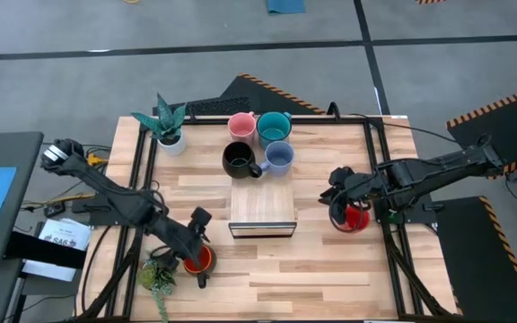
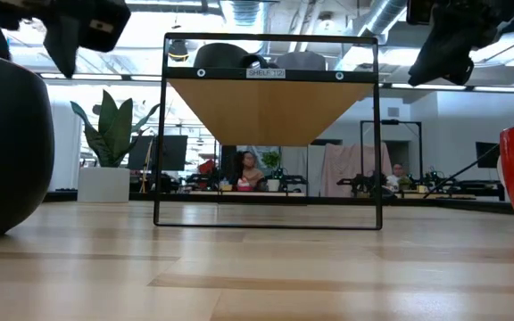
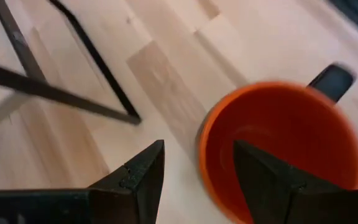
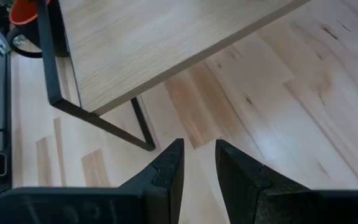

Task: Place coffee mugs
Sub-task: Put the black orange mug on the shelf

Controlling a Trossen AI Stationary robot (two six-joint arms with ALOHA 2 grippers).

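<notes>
The orange mug (image 1: 199, 261), dark outside, stands on the table near its front left. My left gripper (image 3: 194, 168) hovers open over it, one finger above the mug's inside and one outside its near rim; I cannot tell whether either finger touches. The red mug (image 1: 357, 219) stands at the right, partly under my right arm. My right gripper (image 4: 197, 165) points toward the shelf (image 1: 263, 208) with a narrow gap and nothing in it. Pink (image 1: 241, 126), teal (image 1: 274, 128), black (image 1: 239, 160) and pale blue (image 1: 279, 158) mugs stand on the shelf, toward its back.
The low shelf, a wooden top on a black wire frame (image 2: 270, 134), stands mid-table. A potted plant (image 1: 165, 126) stands at the far left and another (image 1: 158, 278) at the near left beside the orange mug. Bare wood lies in front of the shelf.
</notes>
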